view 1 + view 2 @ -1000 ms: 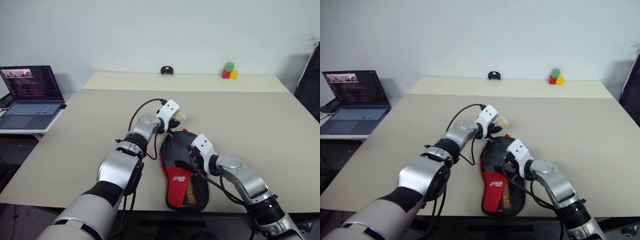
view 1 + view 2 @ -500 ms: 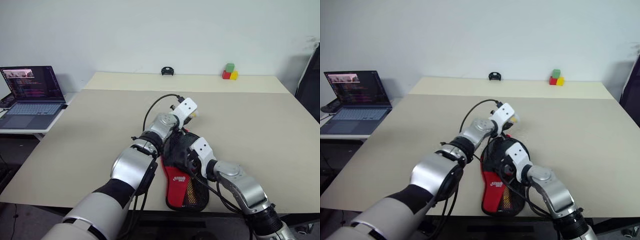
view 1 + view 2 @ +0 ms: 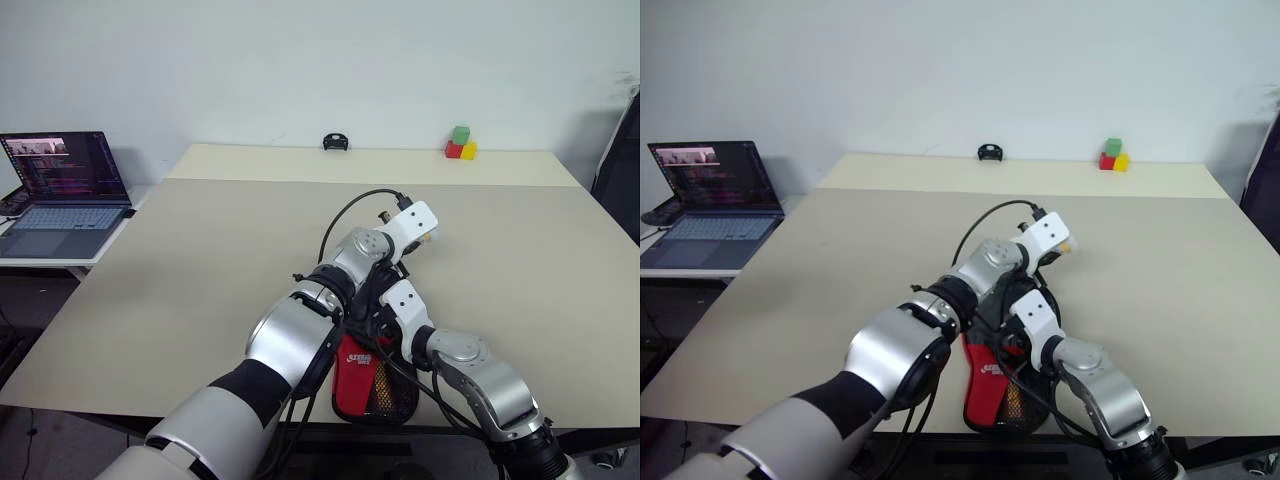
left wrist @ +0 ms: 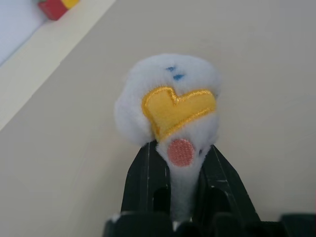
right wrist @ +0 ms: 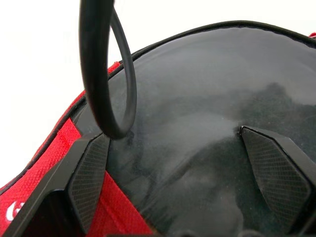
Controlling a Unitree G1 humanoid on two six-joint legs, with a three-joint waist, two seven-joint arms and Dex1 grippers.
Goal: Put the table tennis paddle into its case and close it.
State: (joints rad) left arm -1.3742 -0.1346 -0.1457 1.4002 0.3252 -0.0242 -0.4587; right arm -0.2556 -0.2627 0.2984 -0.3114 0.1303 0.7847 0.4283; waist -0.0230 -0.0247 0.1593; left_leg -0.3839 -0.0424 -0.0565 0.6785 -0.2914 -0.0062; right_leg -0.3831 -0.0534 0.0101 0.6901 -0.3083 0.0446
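Beige table, pale wall behind. Case lies at the near edge, about 6 o'clock. Right gripper, jaws spread wide, rests over its black face. Just beyond, toward 12, left gripper is clenched on the white-yellow ball charm. Laptop far off at 10 o'clock.

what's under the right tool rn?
The case, its black upper part lying between the right tool's open fingers, red part nearer the table edge. Whether the paddle is inside is hidden by fabric.
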